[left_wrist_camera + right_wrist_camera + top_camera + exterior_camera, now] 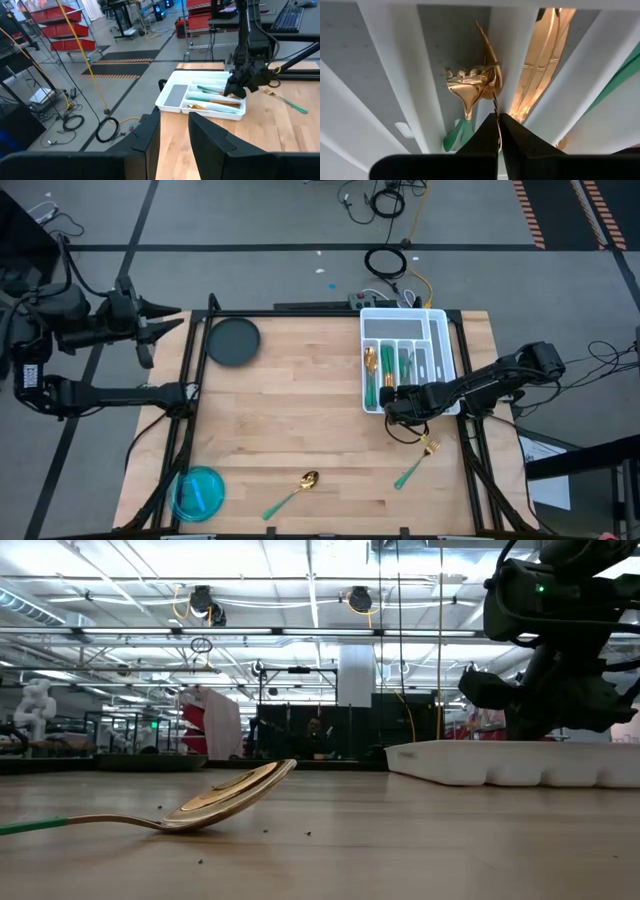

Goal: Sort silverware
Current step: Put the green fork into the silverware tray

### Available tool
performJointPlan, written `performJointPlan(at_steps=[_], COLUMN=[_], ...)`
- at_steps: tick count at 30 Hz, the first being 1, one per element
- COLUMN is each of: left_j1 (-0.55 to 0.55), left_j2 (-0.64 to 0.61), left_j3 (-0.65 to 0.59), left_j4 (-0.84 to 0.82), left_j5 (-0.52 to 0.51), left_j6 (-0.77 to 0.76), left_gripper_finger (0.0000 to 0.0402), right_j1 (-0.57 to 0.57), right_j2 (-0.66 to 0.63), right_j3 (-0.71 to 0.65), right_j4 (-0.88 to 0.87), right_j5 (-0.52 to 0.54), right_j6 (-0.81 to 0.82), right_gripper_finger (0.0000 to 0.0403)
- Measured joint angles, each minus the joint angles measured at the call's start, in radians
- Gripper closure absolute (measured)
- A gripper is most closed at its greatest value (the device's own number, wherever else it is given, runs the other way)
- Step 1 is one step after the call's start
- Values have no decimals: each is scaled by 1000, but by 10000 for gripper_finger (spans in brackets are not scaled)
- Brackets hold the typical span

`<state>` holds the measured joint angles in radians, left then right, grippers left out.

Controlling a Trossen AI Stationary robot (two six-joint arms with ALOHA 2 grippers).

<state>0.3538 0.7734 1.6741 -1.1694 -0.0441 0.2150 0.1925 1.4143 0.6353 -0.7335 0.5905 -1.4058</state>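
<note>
The silverware has gold heads and green handles. A spoon (295, 490) (225, 798) and a fork (420, 460) lie flat on the table near its near edge. Several more pieces (385, 365) lie in the white divided tray (440, 330). My right gripper (395, 402) (496, 127) hovers over the tray's near end, shut on a thin gold piece (487, 55) that I see edge-on; I cannot tell which kind it is. Below it in the tray lie a gold fork head (465, 82) and knife blades (542, 65). My left gripper (165, 315) (175, 132) waits open beyond the table's left edge. My right gripper pinches the gold piece by its thin neck (495, 107) between the two fingertips (485, 131), the fingers slanting down into the tray. The curved head sticks out beyond the fingers, over a tray divider. Its handle is hidden behind the fingers.
A black plate (233, 340) sits at the far left of the table and a blue bowl (198, 492) at the near left corner. Bare wood lies between them and the tray. Cables (385, 260) lie on the floor beyond the far edge.
</note>
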Motion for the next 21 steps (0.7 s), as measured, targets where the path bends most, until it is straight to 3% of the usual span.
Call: performJointPlan(at_steps=[11,21], left_j1=[0,0], left_j2=[0,0], left_j3=[0,0], left_j4=[0,0], left_j5=[0,-5], left_j6=[2,8], left_gripper_finger=[292,292], right_j1=[-1,-1], right_j2=[0,-1], right_j3=[0,24], right_j4=[-22,-69], right_j5=[-18,-52], right_j6=[238,480], right_gripper_finger=[392,289])
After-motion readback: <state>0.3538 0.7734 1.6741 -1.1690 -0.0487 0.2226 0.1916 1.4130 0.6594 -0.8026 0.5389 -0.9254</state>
